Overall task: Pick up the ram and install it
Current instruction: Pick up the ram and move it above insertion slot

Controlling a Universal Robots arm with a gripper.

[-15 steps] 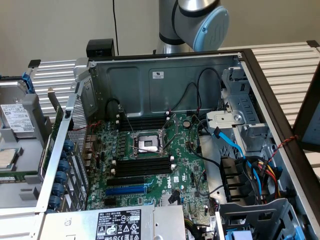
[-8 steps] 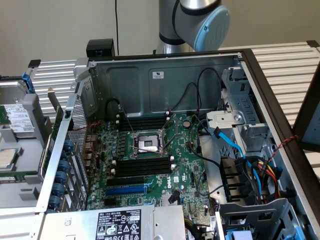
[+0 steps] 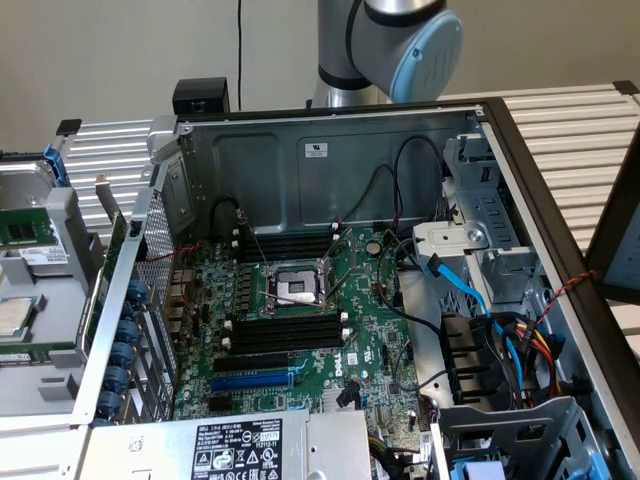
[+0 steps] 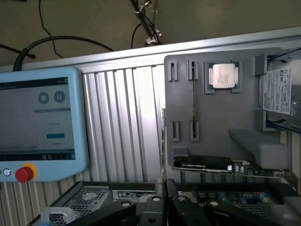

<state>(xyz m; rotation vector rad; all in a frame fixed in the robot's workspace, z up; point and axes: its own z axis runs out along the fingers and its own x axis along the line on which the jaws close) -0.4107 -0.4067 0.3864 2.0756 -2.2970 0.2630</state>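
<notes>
Ram [image 3: 22, 229] in grey tray [image 3: 62, 215] beside processor [image 3: 10, 315], case wall [image 3: 120, 300] between it and motherboard [image 3: 360, 310], tool [image 4: 165, 213] nearly closed, empty

Soft even light, mild glare

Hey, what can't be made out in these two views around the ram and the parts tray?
- Exterior view: the ram on the tray runs to the picture's edge at the exterior view's left, and its label is too small to read.
- Exterior view: the arm is cut off by the top edge.
- Wrist view: the hard drive is cut off by the picture's edge, and the text on the pendant screen is too faint to read.
</notes>
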